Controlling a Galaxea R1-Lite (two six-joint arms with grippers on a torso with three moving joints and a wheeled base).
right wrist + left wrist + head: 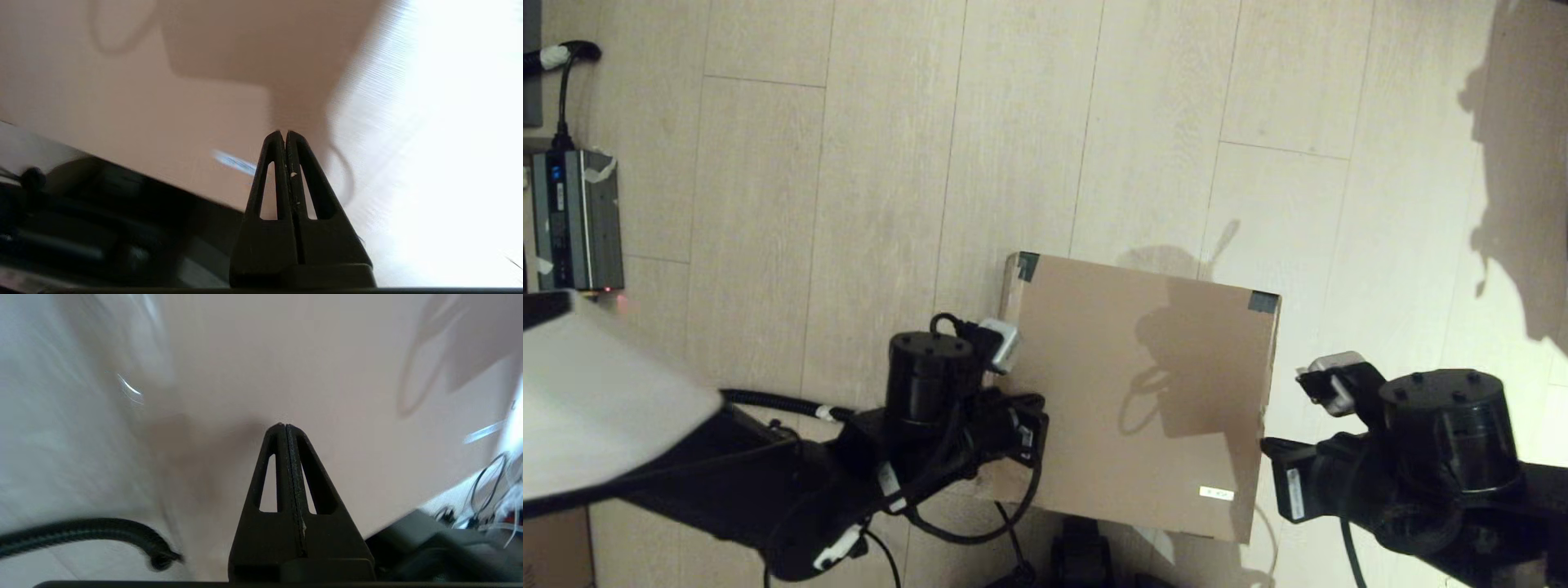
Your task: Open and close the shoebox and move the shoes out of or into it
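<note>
The shoebox lies on the wooden floor with its lid down, dark tape on its two far corners and a small white label near the front right. No shoes are in view. My left arm is at the box's left edge. Its gripper is shut and empty, pointing over the brown lid. My right arm is at the box's right edge. That gripper is also shut and empty, near the lid's front right corner by the label.
A grey power unit with a black cable stands on the floor at the far left. A corner of another brown box shows at the near left. My base sits right in front of the shoebox. Open floor lies beyond it.
</note>
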